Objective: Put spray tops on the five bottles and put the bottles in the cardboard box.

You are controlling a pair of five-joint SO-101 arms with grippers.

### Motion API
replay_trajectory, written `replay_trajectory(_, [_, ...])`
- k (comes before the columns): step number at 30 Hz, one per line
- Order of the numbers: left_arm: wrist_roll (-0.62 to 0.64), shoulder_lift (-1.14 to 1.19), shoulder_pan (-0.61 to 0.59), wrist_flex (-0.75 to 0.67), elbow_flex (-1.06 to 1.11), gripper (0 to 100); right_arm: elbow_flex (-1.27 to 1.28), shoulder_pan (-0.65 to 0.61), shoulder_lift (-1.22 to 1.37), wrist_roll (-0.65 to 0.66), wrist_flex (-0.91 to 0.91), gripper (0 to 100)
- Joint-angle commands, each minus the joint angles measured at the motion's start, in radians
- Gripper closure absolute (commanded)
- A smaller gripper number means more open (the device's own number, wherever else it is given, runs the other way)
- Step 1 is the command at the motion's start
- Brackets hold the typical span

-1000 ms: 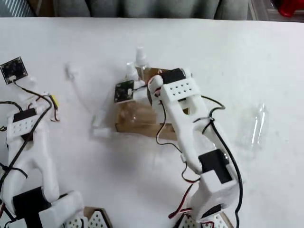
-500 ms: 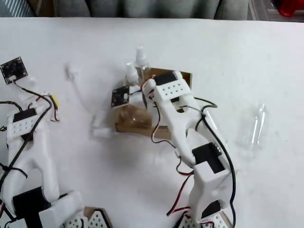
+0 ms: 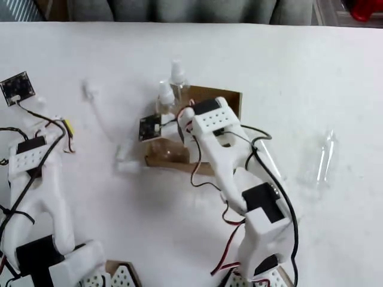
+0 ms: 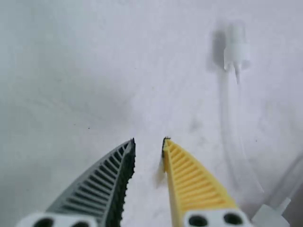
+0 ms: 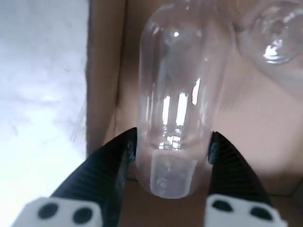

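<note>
My right gripper is shut on a clear bottle, one dark finger on each side near its base. The bottle hangs inside the cardboard box, next to another clear bottle. In the high view the right arm reaches over the box. Two bottles with spray tops stand at its far left corner. My left gripper is open over bare table, apart from a loose spray top.
A capless clear bottle lies on the white table to the right of the box. Two loose spray tops with long tubes lie left of the box. The left arm stands at the table's left edge.
The right arm has drawn back and leftward over the box, carrying the bottle lower into it. The left arm has not moved.
</note>
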Motion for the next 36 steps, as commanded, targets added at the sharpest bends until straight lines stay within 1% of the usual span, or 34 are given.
replay_trajectory(1, [-0.012, -0.001, 0.013, -0.028, -0.009, 89, 0.038, -0.008, -0.010, 0.000, -0.074, 80.5])
replay_trajectory(12, [-0.012, -0.001, 0.010, -0.026, -0.009, 89, 0.150, -0.010, -0.007, 0.002, -0.214, 81.6])
replay_trajectory(13, [-0.012, -0.001, 0.010, -0.026, -0.009, 89, 0.150, -0.010, -0.007, 0.002, -0.211, 83.7])
replay_trajectory(17, [-0.012, -0.001, 0.010, -0.025, -0.009, 89, 0.144, -0.008, -0.007, 0.005, -0.209, 97.8])
replay_trajectory(23, [-0.012, -0.001, 0.010, -0.025, -0.009, 89, 0.130, 0.012, -0.024, 0.005, -0.203, 98.3])
replay_trajectory(31, [-0.012, -0.001, 0.010, -0.025, -0.009, 89, 0.015, 0.035, -0.113, 0.005, -0.018, 98.2])
replay_trajectory(36, [-0.012, -0.001, 0.010, -0.025, -0.009, 89, -0.029, 0.035, -0.156, 0.006, 0.067, 98.2])
